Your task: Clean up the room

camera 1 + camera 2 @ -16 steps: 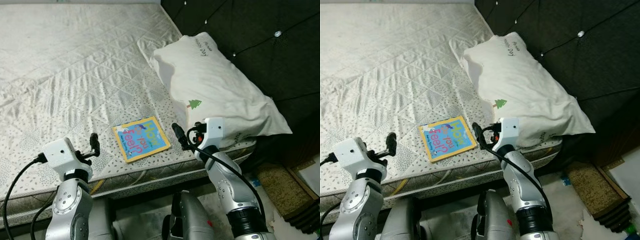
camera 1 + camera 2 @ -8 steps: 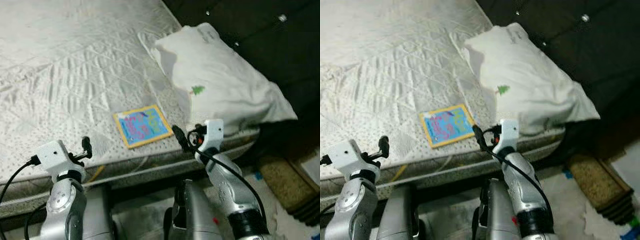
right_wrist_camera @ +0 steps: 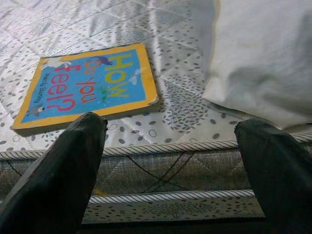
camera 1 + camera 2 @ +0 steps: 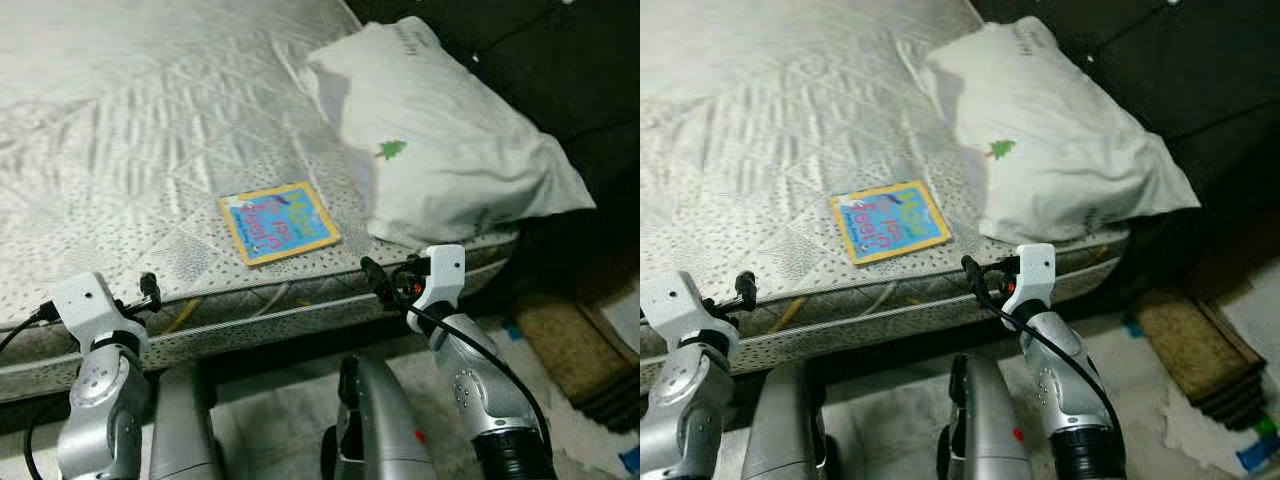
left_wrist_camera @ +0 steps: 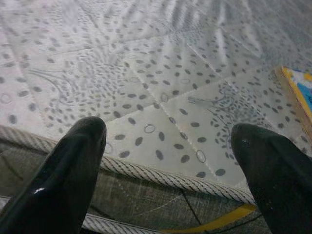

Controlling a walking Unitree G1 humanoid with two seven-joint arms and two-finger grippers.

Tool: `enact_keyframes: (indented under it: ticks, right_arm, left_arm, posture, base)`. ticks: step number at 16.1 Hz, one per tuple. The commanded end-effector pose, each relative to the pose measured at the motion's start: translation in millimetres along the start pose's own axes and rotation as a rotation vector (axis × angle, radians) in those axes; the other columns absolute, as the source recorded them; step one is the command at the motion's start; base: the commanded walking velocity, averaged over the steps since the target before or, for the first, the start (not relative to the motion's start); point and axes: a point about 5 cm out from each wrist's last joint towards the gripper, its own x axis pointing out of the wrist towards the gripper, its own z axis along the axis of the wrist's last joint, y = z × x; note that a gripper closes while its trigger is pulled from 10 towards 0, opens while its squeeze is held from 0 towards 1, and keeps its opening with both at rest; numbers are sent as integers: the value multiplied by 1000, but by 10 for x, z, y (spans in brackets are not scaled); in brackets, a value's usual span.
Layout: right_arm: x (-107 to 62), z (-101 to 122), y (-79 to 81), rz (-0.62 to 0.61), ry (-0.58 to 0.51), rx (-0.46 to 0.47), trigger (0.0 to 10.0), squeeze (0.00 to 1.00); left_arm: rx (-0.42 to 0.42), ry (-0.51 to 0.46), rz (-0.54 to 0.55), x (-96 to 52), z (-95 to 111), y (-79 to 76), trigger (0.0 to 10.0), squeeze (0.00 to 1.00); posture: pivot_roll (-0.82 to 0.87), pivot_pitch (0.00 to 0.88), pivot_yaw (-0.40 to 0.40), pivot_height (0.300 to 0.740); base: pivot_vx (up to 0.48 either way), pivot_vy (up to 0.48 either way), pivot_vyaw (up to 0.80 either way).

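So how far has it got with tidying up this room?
Nothing looks put away yet. The book lies flat on the mattress, near its edge and beside the pillow, untouched. Both claws are open and empty: the right claw hangs just off the mattress edge, facing the book, and the left claw sits by the same edge further along. Grasping the book and carrying it off are left.

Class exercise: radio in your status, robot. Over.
Left tool and right tool open, empty, at mattress edge. Blue yellow-bordered board book flat beside white pillow. Nothing blocking.
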Motion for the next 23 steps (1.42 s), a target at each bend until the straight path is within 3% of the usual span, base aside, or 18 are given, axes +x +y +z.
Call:
enact_keyframes:
  ticks: [1,7,11,16,18,21,23]
  right_arm:
    - [-61,-2,-62,-20,12,-11,10000,0]
    - [-237,8,-173,-74,24,-25,10000,0]
    - [-475,94,-319,-146,25,-63,10000,0]
    - [-825,167,-410,-179,56,-83,10000,0]
    - [-967,159,-425,-195,86,-87,10000,0]
    - [-1033,158,-404,-204,105,-83,10000,0]
    - [-1085,174,-383,-205,119,-83,10000,0]
  left_arm:
    - [8,29,-28,18,-50,-12,10000,0]
    - [-35,6,-84,190,40,-104,10000,0]
    - [-21,51,-174,425,64,-217,10000,0]
    - [-13,38,-196,601,192,-288,10000,0]
    - [-6,29,-228,620,220,-317,10000,0]
    - [28,45,-275,716,284,-361,10000,0]
    - [58,57,-346,823,392,-469,10000,0]
  posture:
    - [-47,257,-147,533]
    - [-86,292,-160,533]
    - [-143,332,-172,533]
    - [-188,388,-190,533]
    - [-191,407,-196,533]
    - [-206,428,-201,533]
    - [-222,438,-202,533]
  base:
    - [0,0,0]
    - [0,0,0]
    - [0,0,0]
    - [0,0,0]
    - [0,0,0]
    - [0,0,0]
    - [0,0,0]
